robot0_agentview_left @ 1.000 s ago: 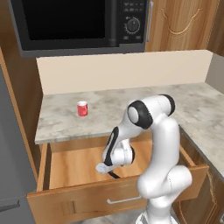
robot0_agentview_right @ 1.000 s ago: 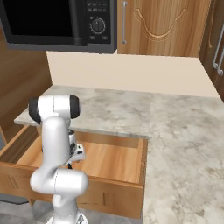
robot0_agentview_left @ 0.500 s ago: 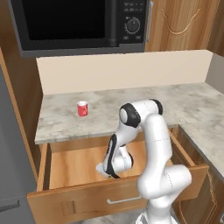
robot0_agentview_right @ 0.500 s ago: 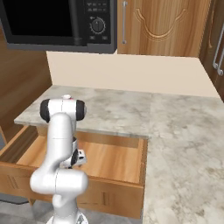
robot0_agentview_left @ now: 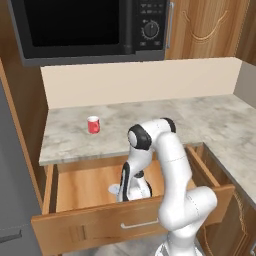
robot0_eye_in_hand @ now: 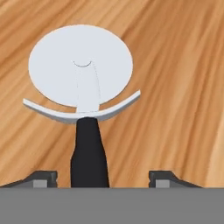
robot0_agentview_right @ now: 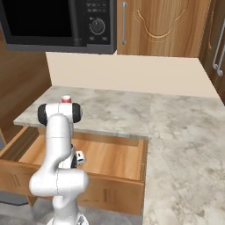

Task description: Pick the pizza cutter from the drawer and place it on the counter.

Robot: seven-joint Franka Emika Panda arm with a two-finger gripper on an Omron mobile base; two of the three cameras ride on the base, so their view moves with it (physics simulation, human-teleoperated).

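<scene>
Currently, you have these conditions on the rig:

Drawer: the drawer (robot0_agentview_left: 75,227) is pulled out below the counter edge — its wooden floor is exposed.
Contents: the pizza cutter (robot0_eye_in_hand: 83,87) lies flat on the drawer floor, wheel away from the hand, black handle toward it.
Claw: the gripper (robot0_eye_in_hand: 96,178) is down inside the drawer; its jaws stand apart, one tip on either side of the handle, neither touching it — nothing is gripped.
Counter: the counter (robot0_agentview_left: 200,117) carries a red can (robot0_agentview_left: 93,124), upright near the left end.
Room: a microwave (robot0_agentview_left: 90,25) hangs above the cream wall strip, with wooden cabinets (robot0_agentview_right: 162,26) beside it.
</scene>
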